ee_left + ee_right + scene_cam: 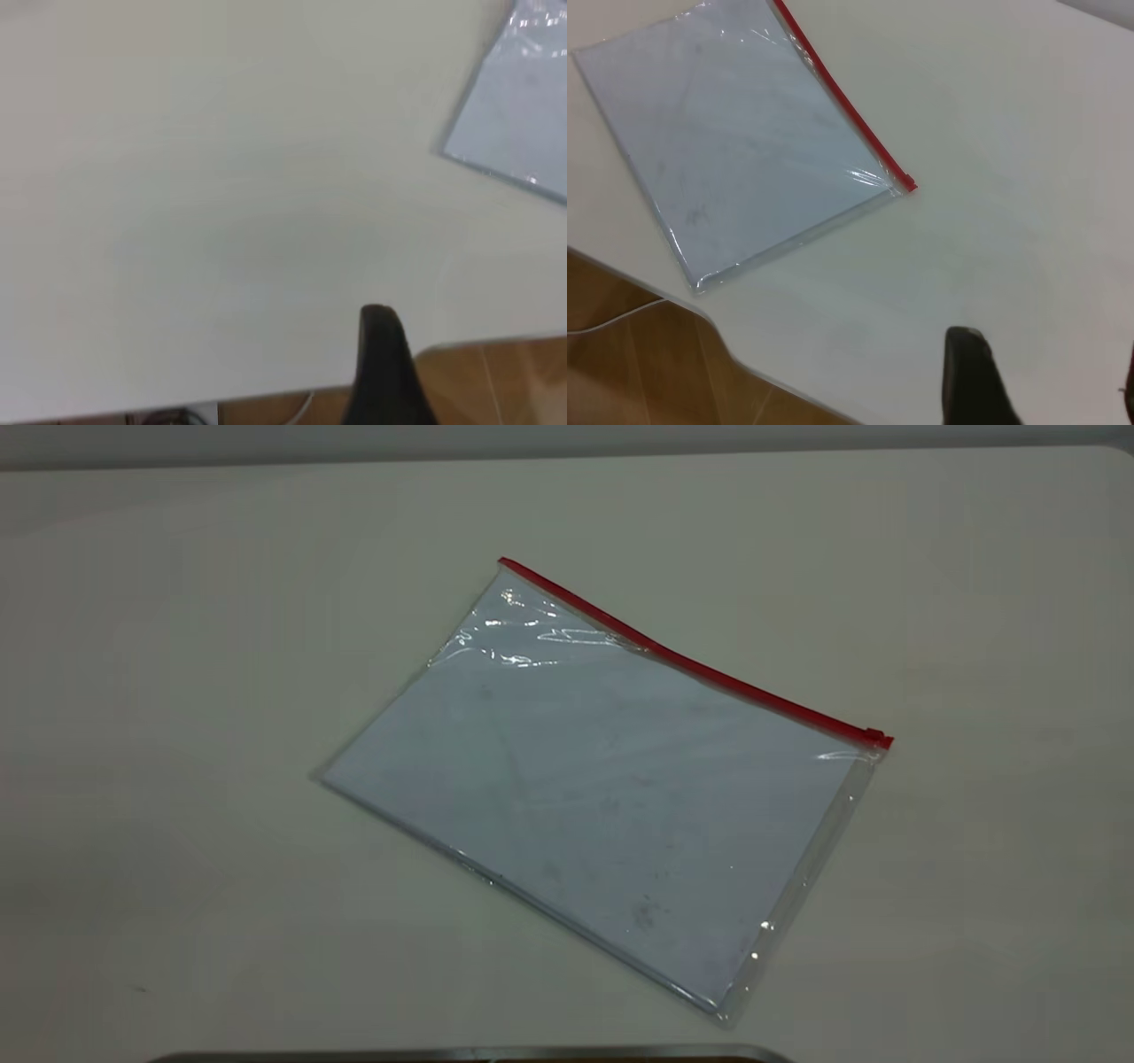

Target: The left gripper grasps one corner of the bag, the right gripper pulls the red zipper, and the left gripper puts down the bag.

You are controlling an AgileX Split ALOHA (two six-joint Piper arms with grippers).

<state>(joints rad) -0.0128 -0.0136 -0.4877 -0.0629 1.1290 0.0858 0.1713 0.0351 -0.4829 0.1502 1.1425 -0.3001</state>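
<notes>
The bag [602, 797] lies flat on the white table [177, 691], with pale paper inside. The red zipper [691, 664] runs along its far long edge, and the small slider [875, 735] sits at the right-hand corner. The other red corner of the bag [503, 562] points to the far side. Neither gripper shows in the exterior view. My left gripper [478, 332] hovers open and empty over the table's edge, well clear of the bag [523, 115]. My right gripper [1050, 345] is open and empty, apart from the bag [735, 133], on the slider's [908, 184] side.
A dark metal edge [469, 1054] lies along the near side of the exterior view. Wooden floor [638, 372] shows past the table's rounded corner, with a white cable [611, 320] on it. Bare tabletop surrounds the bag.
</notes>
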